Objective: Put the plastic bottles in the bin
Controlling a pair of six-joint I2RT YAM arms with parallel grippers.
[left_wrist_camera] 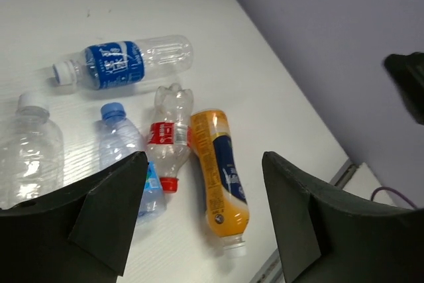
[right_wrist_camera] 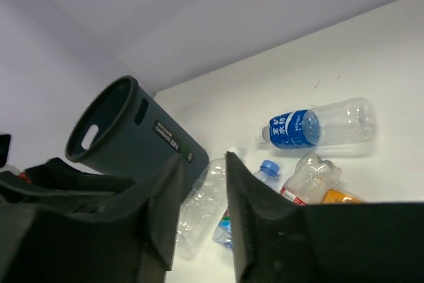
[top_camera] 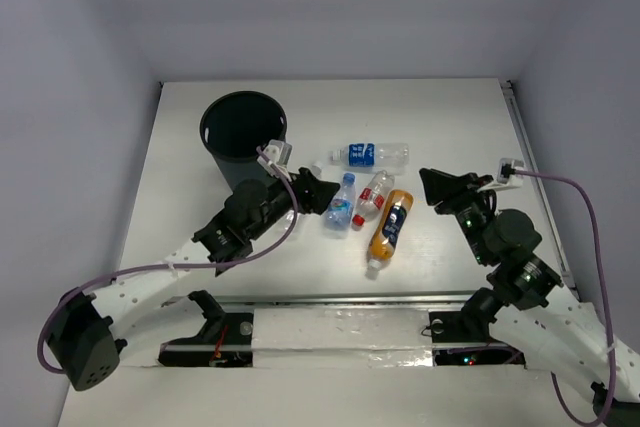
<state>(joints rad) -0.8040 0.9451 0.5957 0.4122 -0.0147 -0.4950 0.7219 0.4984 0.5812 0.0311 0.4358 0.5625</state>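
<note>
The dark bin (top_camera: 243, 137) stands upright at the back left. A clear bottle with a blue label (top_camera: 370, 154) lies to its right. A blue-capped clear bottle (top_camera: 341, 202), a red-labelled bottle (top_camera: 373, 194) and an orange bottle (top_camera: 390, 225) lie side by side mid-table. Another clear, white-capped bottle (left_wrist_camera: 30, 154) lies by the bin, mostly hidden under my left gripper in the top view. My left gripper (top_camera: 310, 190) is open and empty, above the table just left of the group (left_wrist_camera: 202, 210). My right gripper (top_camera: 440, 187) is empty, jaws a little apart, right of the orange bottle (right_wrist_camera: 204, 160).
The bin's side shows a white label and a handle slot (right_wrist_camera: 126, 134). A metal rail (top_camera: 350, 299) runs along the table's near edge. Walls enclose the table at the back and both sides. Cables trail from both wrists.
</note>
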